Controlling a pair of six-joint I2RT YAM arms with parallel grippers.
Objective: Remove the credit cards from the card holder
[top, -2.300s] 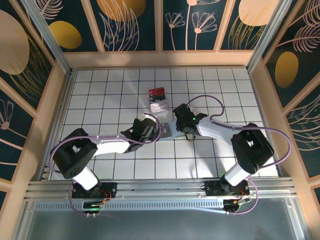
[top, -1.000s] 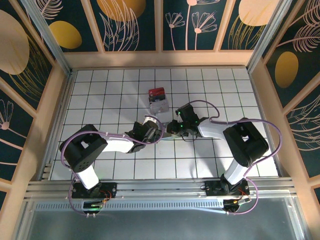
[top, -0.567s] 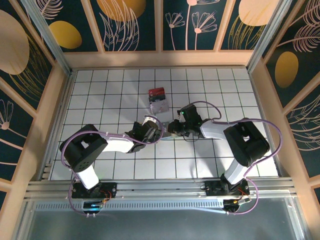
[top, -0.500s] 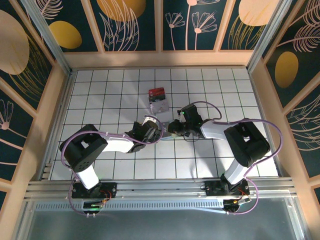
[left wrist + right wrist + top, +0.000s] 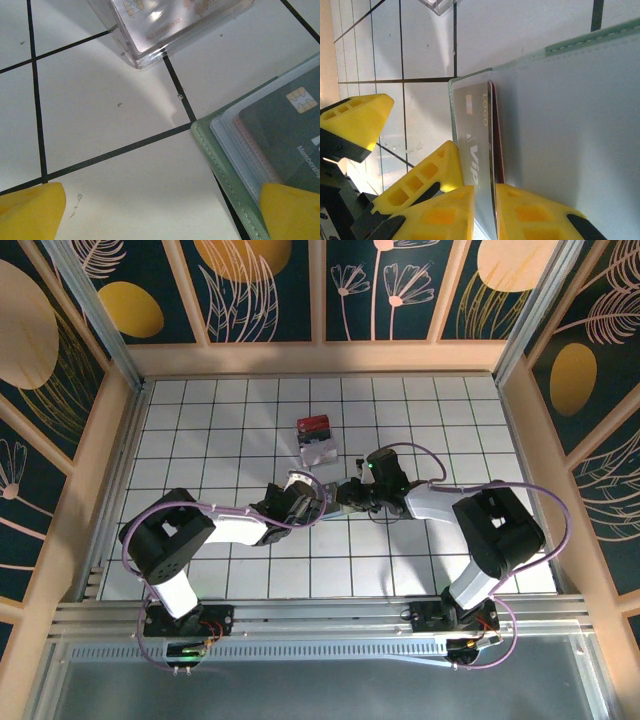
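The card holder, a pale green bifold with clear sleeves, lies open on the tiles between my two grippers. My right gripper is part open around a silver credit card marked VIP, which stands on edge in its clear sleeve with a red card's edge right behind it. A big clear leaf of the holder spreads to the right. My left gripper is wide open, and its right fingertip rests on the holder's green edge beside a dark chip card.
A clear box with cards inside sits just beyond the holder, also seen from above with a red-topped piece behind it. Wooden walls ring the tiled floor.
My right gripper has narrowed around the silver card and its wrist has drawn slightly rightward. The left arm has stayed put since a second ago.
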